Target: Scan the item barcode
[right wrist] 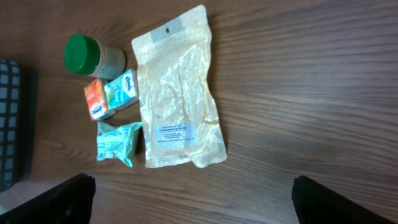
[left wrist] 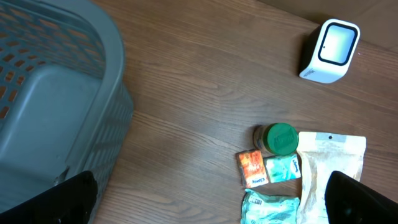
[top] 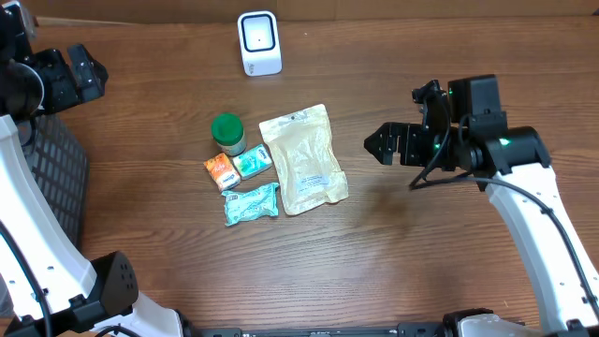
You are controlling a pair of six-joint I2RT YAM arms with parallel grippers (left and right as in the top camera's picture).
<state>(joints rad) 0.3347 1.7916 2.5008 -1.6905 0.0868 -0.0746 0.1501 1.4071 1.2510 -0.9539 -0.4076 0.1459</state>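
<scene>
Pouch (top: 301, 159) flat on table (top: 421, 271), well apart from right hand (top: 395, 119)

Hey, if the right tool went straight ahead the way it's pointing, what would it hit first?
Probably the clear pouch: the right tool, open, points toward it with only bare table between. Its height is hard to judge, so it might pass above it.

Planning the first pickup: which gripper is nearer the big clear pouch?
Right. The right gripper hovers open just right of the clear pouch, apart from it; the left gripper is far off to the left, by the grey basket.
</scene>
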